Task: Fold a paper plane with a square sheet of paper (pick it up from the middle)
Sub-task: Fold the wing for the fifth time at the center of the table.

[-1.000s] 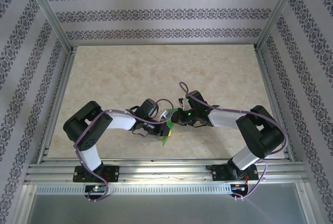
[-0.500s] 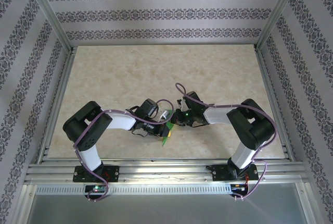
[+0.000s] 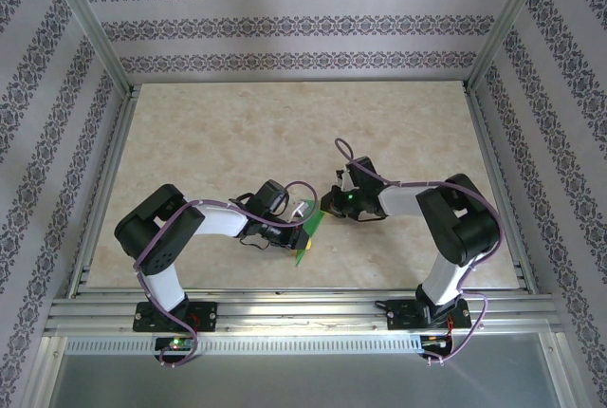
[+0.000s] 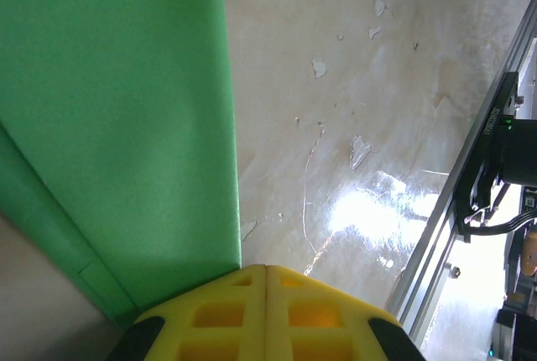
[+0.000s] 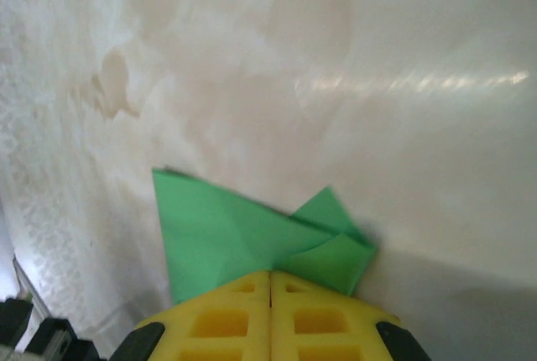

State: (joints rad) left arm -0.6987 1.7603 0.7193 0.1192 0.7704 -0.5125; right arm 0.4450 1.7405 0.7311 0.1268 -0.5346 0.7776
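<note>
Since a second ago my right arm has drawn its elbow in towards its base, and the right gripper [image 3: 330,207] has backed a touch away from the left one; the left arm has not budged.

The left gripper [image 4: 267,273] has its yellow pads pressed flat together, and the paper [image 4: 126,126] comes out from them on the left side, a broad green sheet with a straight edge and a second layer showing below it. I read that as a firm pinch. The right gripper [image 5: 270,277] is closed as well. The paper [image 5: 226,235] sits right at its tips, with a pointed flap and a small folded corner, but I can't tell whether the pads nip it or only touch it.

From above, the paper [image 3: 305,242] hangs between the two wrists, near the front of the table, closer to the left one.

My judgement is that the folding is partly done: there are layered flaps and a pointed outline, so it is no longer a flat square. I don't see a narrow dart with a centre crease yet, so the long folds and the wings are probably still ahead.

The table [image 3: 237,133] is a pale marbled board, glossy, with scuffs and glare. An aluminium rail [image 3: 285,313] runs along the near edge, and patterned walls [image 3: 285,27] close in three sides.
</note>
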